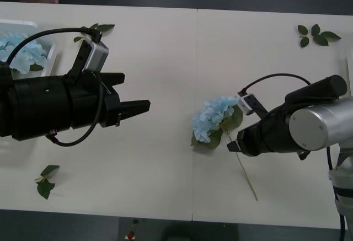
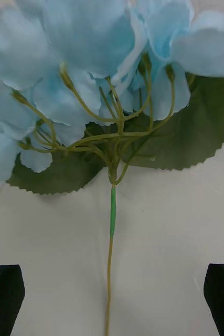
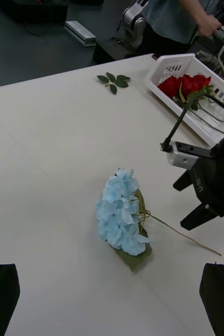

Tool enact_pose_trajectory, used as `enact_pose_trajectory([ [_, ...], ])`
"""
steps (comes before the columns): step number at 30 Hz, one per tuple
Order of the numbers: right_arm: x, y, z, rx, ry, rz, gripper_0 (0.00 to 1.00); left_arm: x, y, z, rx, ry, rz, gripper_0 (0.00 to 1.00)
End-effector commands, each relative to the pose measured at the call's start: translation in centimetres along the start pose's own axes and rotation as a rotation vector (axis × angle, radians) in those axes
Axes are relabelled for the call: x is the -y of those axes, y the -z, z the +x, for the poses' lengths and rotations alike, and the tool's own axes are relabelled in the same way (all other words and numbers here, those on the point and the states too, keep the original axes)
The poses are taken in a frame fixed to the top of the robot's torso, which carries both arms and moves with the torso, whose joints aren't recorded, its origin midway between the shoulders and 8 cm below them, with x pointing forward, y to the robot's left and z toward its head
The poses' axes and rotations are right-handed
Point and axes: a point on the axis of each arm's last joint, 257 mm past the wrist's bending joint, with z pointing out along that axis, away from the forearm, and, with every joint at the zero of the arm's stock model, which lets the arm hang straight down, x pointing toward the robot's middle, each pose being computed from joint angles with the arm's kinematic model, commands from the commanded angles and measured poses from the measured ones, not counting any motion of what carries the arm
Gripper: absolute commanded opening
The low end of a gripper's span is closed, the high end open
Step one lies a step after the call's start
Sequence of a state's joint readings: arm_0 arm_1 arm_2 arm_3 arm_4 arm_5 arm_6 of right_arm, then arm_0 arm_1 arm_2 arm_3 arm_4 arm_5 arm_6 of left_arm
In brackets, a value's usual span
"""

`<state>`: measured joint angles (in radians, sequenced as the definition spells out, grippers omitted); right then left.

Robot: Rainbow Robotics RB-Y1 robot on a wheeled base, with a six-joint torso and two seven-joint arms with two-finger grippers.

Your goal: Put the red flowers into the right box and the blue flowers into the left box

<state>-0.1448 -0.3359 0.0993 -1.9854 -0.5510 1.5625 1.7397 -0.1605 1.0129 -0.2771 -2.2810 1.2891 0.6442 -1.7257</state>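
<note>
One blue flower (image 1: 214,118) lies flat mid-table, its thin stem (image 1: 246,176) trailing toward the front edge. My right gripper (image 1: 234,142) hovers low over the stem just behind the head, open, with the stem (image 2: 112,210) running between its black fingers (image 2: 4,294). From the left wrist view the same flower (image 3: 121,212) and right gripper (image 3: 190,202) show. My left gripper (image 1: 135,92) is open and empty, held above the table to the flower's left. The left box (image 1: 51,53) holds more blue flowers (image 1: 22,51). The right box (image 3: 181,111) holds red flowers (image 3: 188,84).
Loose green leaf sprigs lie at the far right (image 1: 317,34), beside the left box (image 1: 94,30) and near the front left edge (image 1: 45,180). Bare white tabletop surrounds the flower.
</note>
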Motion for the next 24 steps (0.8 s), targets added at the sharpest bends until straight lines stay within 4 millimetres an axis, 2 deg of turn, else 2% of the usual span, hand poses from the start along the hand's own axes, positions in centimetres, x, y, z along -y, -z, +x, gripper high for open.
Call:
enact_pose_trajectory([
  [1, 0.5, -1.8, 0.3, -0.006, -0.018, 0.031, 1.00, 0.2, 0.2, -0.7, 0.026, -0.023, 0.000, 1.00],
  [9, 0.0, -4.5, 1.0, -0.013, -0.012, 0.034, 1.00, 0.2, 0.2, -0.7, 0.026, -0.023, 0.000, 1.00],
  [24, -0.1, -5.3, 2.5, -0.035, -0.005, 0.053, 1.00, 0.2, 0.2, -0.7, 0.026, -0.023, 0.000, 1.00],
])
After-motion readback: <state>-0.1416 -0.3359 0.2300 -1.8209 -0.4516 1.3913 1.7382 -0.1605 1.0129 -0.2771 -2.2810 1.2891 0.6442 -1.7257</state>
